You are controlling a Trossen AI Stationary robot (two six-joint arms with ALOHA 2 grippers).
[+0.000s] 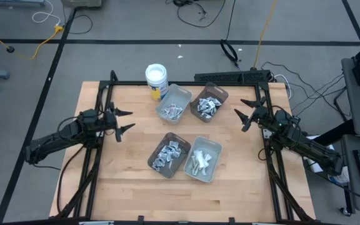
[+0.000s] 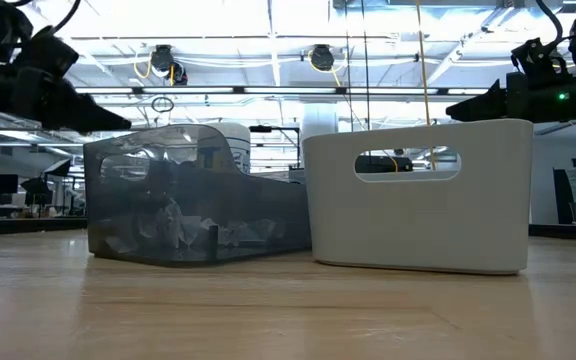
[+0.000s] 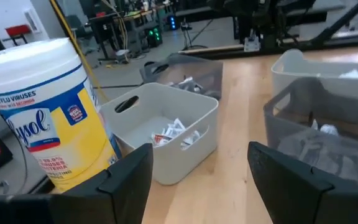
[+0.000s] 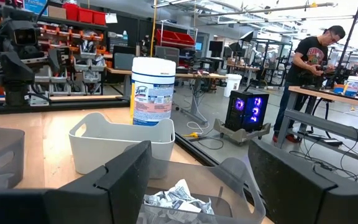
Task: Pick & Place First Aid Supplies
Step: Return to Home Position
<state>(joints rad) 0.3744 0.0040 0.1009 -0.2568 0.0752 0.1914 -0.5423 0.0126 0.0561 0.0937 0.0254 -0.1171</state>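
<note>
Silvery first aid packets (image 1: 169,154) lie three o'clock from the part-open left gripper (image 1: 121,122), nine from the part-open right gripper (image 1: 247,116).

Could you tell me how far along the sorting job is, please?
Done: the small white and silvery packets lie inside the four grey and brown plastic trays; none shows loose on the wooden table. In hand: nothing; left tool and right tool hang open at the sides. Left: apparently nothing.

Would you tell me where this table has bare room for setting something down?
The table is bare in front of the two near trays, and beside the left gripper and right gripper. Crowded: the four-tray cluster and tub.
</note>
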